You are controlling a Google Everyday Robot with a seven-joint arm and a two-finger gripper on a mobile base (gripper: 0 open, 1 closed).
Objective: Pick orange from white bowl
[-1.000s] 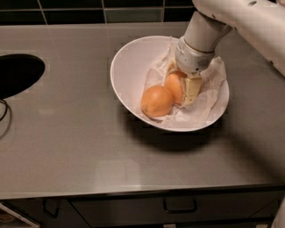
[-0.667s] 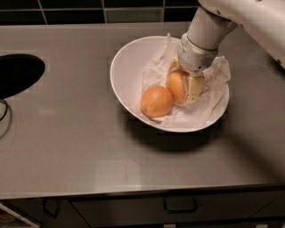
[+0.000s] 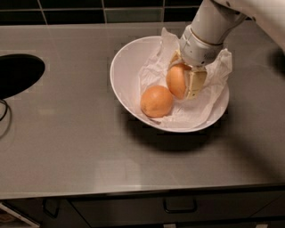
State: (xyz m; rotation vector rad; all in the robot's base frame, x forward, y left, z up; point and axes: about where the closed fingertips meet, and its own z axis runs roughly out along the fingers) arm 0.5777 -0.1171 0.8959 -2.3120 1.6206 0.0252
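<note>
A wide white bowl [image 3: 127, 73] stands on the grey counter, lined with crumpled white paper [image 3: 209, 104]. Two oranges are in it. One orange [image 3: 156, 101] rests free at the bowl's front left. My gripper [image 3: 183, 81] reaches down into the bowl from the upper right and is shut on the other orange [image 3: 176, 80], which sits between its pale fingers [image 3: 195, 84] a little above the paper. The first orange lies just to the lower left of the held one.
A dark round opening [image 3: 18, 73] is set into the counter at the far left. Dark tiles [image 3: 89, 11] run along the back wall. A drawer front with a handle [image 3: 180, 207] lies below the counter's front edge.
The gripper with the orange between its fingers has risen slightly and shifted a little up and right inside the bowl. The other orange has stayed put.
</note>
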